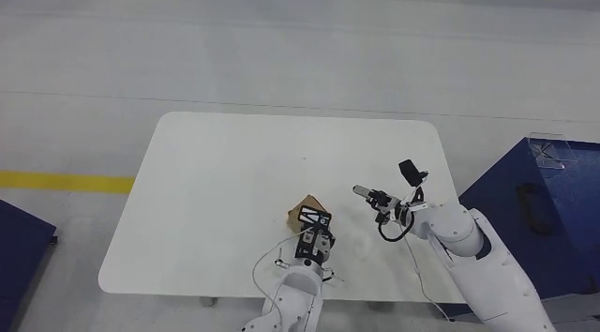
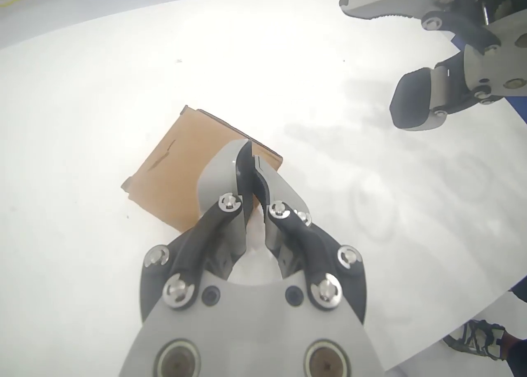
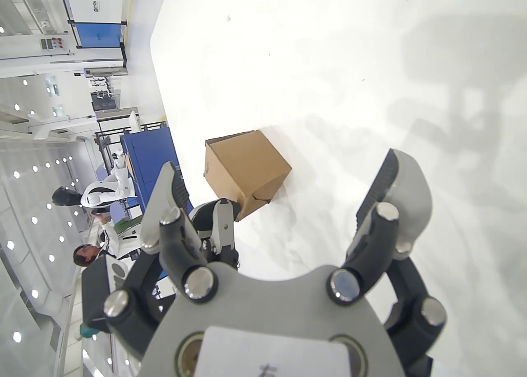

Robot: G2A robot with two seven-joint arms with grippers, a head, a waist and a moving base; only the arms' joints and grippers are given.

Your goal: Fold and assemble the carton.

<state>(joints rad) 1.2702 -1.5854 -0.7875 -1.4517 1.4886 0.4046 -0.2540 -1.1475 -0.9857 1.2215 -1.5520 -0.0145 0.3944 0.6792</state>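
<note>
The carton (image 3: 243, 172) is sitting near the middle of the bench (image 1: 234, 163). It is already standing as a box, though one flap seam low on its side is gaping slightly. The left claw (image 2: 249, 162) is sitting right at its near corner, seemingly touching it, with fingers pressed together. I cannot tell whether any cardboard is pinched between them. The right claw (image 3: 284, 172) is hanging well apart to the side, fingers spread wide. A push from the left claw alone is risking sliding or tipping the light box, since nothing is bracing its far side. The loose flap is also threatening to spring open.
</note>
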